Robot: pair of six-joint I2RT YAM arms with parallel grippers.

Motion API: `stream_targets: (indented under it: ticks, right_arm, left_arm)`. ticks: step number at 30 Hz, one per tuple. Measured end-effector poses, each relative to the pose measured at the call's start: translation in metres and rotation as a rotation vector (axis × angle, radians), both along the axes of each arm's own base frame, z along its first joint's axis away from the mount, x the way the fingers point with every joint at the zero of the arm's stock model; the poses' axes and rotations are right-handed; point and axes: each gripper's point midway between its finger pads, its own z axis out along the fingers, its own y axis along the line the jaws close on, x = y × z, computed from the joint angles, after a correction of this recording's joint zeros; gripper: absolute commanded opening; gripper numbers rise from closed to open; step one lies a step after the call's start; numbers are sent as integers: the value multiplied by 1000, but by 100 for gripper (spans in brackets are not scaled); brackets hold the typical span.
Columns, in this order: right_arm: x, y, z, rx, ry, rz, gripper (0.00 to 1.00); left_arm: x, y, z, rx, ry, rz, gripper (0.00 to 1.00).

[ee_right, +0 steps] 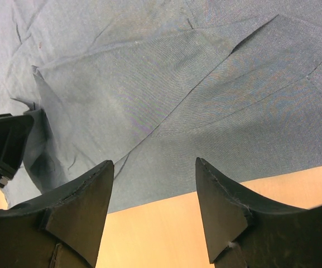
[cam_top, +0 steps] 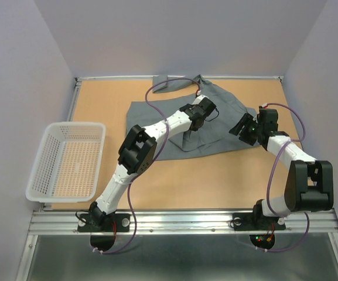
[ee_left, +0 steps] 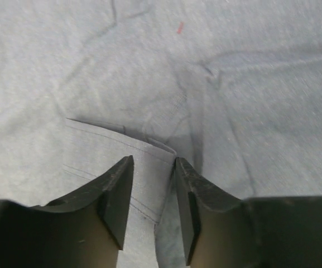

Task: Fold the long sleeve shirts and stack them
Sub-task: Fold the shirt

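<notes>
Left fingers (ee_left: 115, 201) half-open astride shirt (ee_left: 149, 67) hem, grip unclear; right fingers (ee_right: 77, 206) wide, empty, over shirt's near edge.

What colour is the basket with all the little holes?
The basket is plain white all over. The top external view shows it best.

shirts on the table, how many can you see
1. The grey shirt lies spread flat at the far middle of the table, beneath both arms. The white basket at the left holds none. Another could be hidden under the shirt, but none shows.
</notes>
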Motion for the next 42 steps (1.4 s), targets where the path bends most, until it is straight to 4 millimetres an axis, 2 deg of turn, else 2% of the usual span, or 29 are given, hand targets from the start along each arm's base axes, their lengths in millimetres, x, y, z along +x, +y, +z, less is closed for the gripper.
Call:
stream_targets:
  ticks: [8,11,14,15,16,17,21,23,27,30,32,36,39,42]
  right_arm:
    - [0,0,0,-3,-2,3,66]
    - [-1,0,0,-4,0,3,66]
    - [-1,0,0,-5,2,4,66]
    - [-1,0,0,-5,2,4,66]
    - [-1,0,0,-5,2,4,66]
    - [-1,0,0,-5,2,5,66]
    - [-1,0,0,-5,2,5,66]
    - [-1,0,0,-4,2,6,66]
    - [-2,2,0,2,3,12,66]
    - [-2,3,0,8,3,18,66]
    - [-2,4,1,11,2,21,66]
    - [-3,7,1,20,1,36,66]
    - [-4,10,2,25,0,48,66]
    - [-4,11,2,30,-1,57,66]
  left_arm:
    - [9,3,4,29,-39,-4,42]
    - [8,1,0,29,-30,-13,37]
    - [8,0,-3,26,-26,-16,24]
    - [9,-1,-4,26,-27,-17,11]
    - [9,-1,-5,27,-28,-17,3]
    - [11,-1,-5,26,-35,-15,0]
    - [15,2,-5,24,-67,4,0]
    - [11,11,-10,25,-72,25,0]
    - [-14,51,-15,2,-74,108,0]
    - [-28,80,-1,-64,-106,197,0]
    - [-37,99,15,-149,-142,284,0]
    - [-44,117,29,-279,-191,400,0]
    - [-55,125,19,-315,-181,454,1]
    - [-70,135,-4,-330,-147,528,3]
